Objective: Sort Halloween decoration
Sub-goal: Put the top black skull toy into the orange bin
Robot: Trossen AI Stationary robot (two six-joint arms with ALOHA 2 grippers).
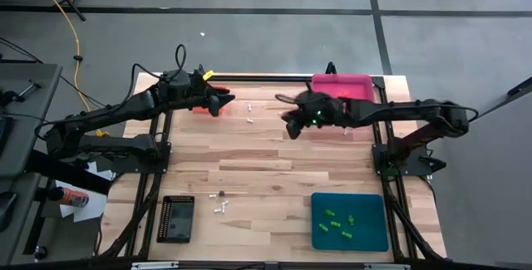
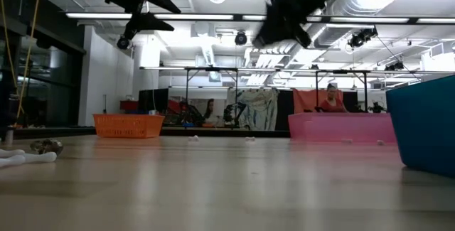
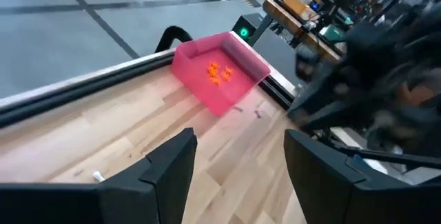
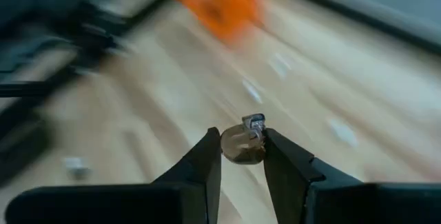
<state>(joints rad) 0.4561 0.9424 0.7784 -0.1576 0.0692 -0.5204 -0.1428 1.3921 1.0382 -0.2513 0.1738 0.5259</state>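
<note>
1. The right gripper (image 4: pixel 242 156) has its two fingers pinched on a small dark brown trinket (image 4: pixel 242 146) with a pale bit on top. Only the right wrist view shows this grip; from above the trinket cannot be made out.
2. In the high view that right gripper (image 1: pixel 293 120) hangs over the far middle of the table (image 1: pixel 274 170), just beside the pink tray (image 1: pixel 342 85).
3. The left gripper (image 3: pixel 238 169) has its fingers spread with nothing between them. The high view places it (image 1: pixel 223 104) by the orange tray (image 1: pixel 202 105) at the far left.
4. The left wrist view alone shows orange trinkets (image 3: pixel 218 72) inside the pink tray (image 3: pixel 207 93).
5. Bright green trinkets (image 1: pixel 339 223) lie in the teal tray (image 1: pixel 374 237) (near right corner).
6. White trinkets (image 1: pixel 249 112) lie loose between the grippers, more (image 1: pixel 220 207) beside the black tray (image 1: pixel 177 218).
7. The low view shows several white pieces (image 2: pixel 27 158) and a brownish one (image 2: pixel 46 146) touching the tabletop, and a person (image 2: pixel 331 97) beyond the table.
</note>
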